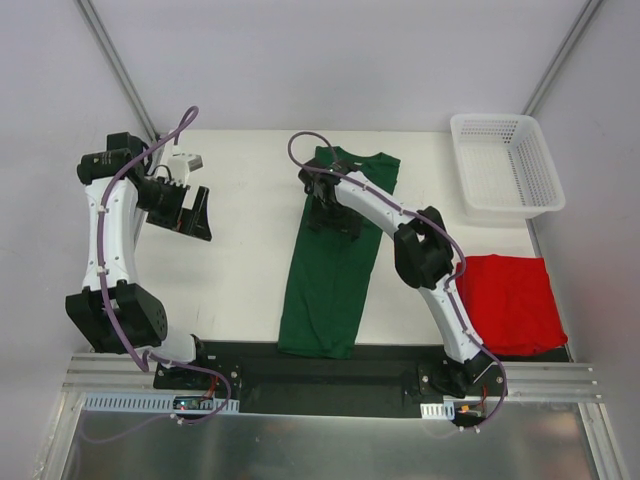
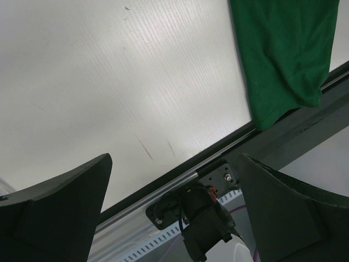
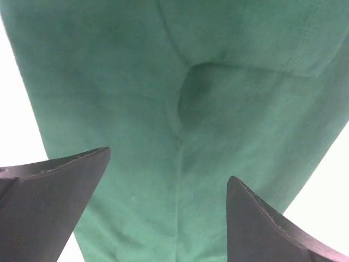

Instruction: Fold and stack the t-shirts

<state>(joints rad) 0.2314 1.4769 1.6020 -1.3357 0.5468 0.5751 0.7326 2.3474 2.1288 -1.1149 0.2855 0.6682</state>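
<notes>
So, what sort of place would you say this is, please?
Likely a robotics lab bench: two arms on a metal rail, a white walled-in table, a green shirt and basket as props.

Long t-shirt (image 1: 330, 280) lies along the centre of the table (image 1: 245, 270), collar end at 12 o'clock, hem at 6 o'clock overhanging the near edge. Folded t-shirt (image 1: 510, 305) sits at 4 o'clock, well apart from it, with the basket (image 1: 510, 207) behind at 2 o'clock. Left gripper (image 1: 200, 222) hangs over bare table at 10 o'clock; right gripper (image 1: 335, 222) is above the long t-shirt's 12 o'clock half.
</notes>
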